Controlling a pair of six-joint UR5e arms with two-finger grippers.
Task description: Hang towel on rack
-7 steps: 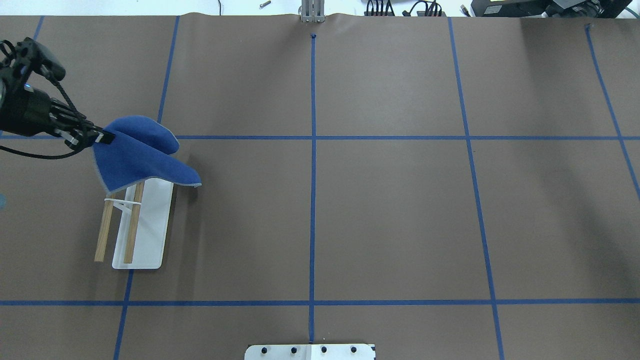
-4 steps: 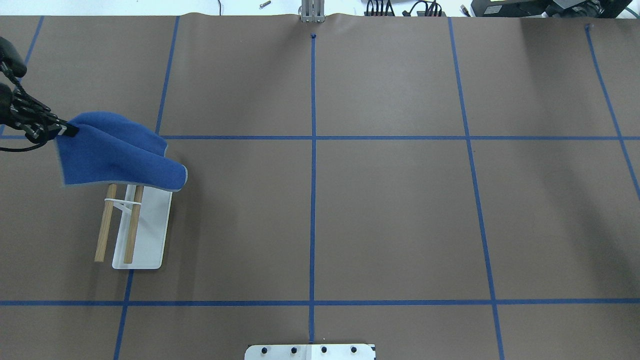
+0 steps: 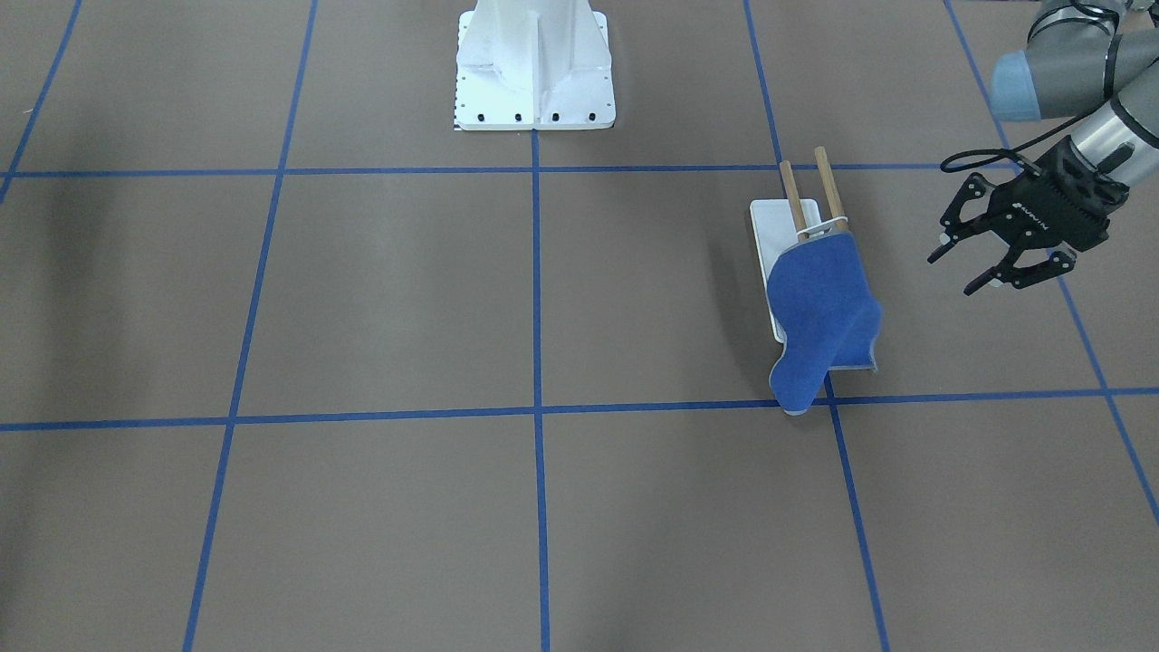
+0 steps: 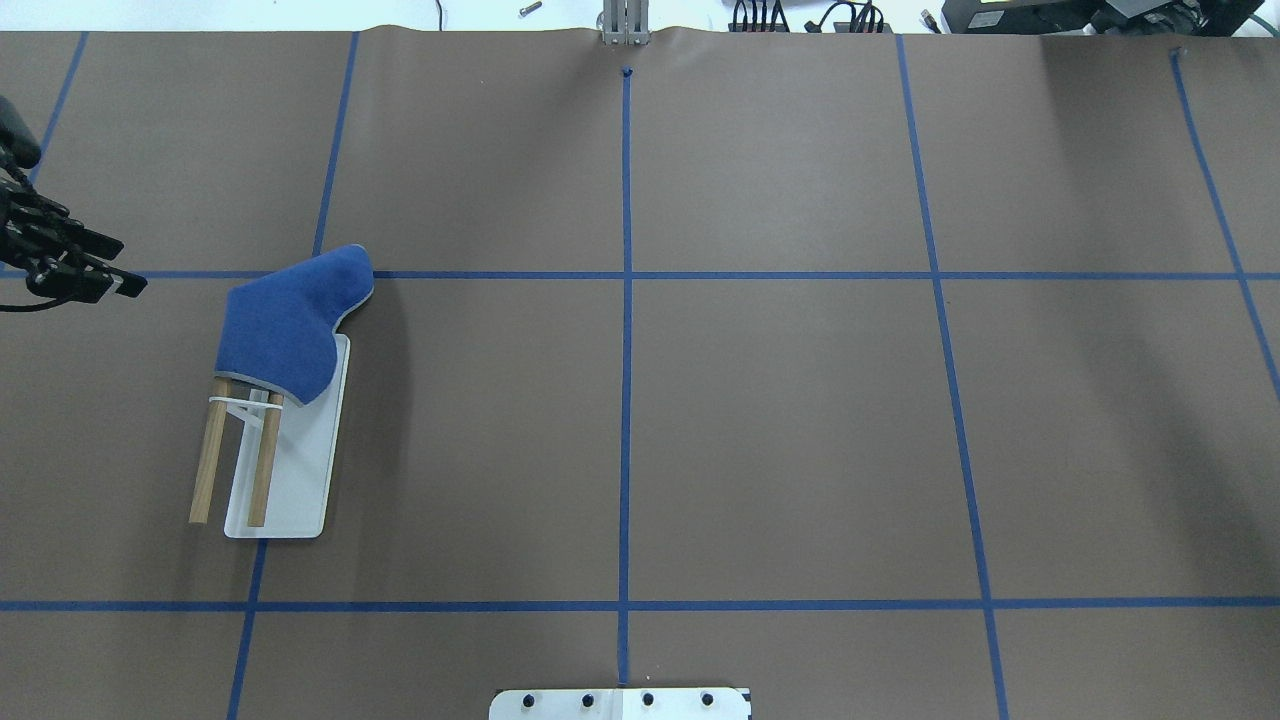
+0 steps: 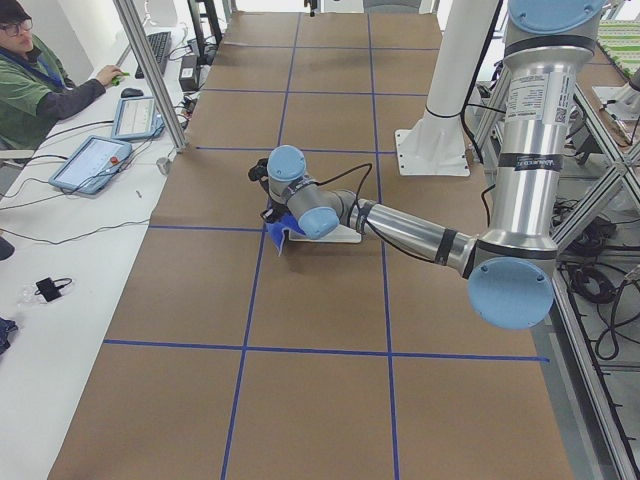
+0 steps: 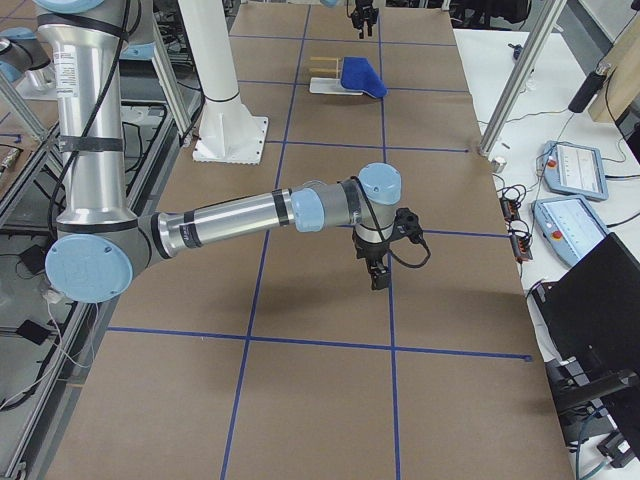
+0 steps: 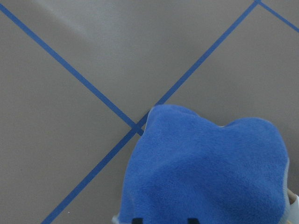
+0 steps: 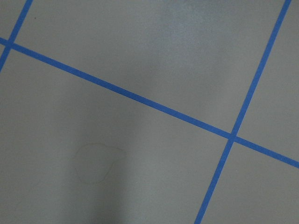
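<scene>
Since the towel point(image 4: 280, 325) hangs on the rack point(image 4: 300, 470), my left tool point(image 3: 950, 276) is about half open and holds nothing; I should back off gently, touching nothing.

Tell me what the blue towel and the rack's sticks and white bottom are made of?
The towel looks like soft fleecy cloth: fuzzy blue surface, pale stitched edge, drooping folds. The sticks look like bare wood: light brown, matte. The base is smooth white, maybe plastic or painted metal.
</scene>
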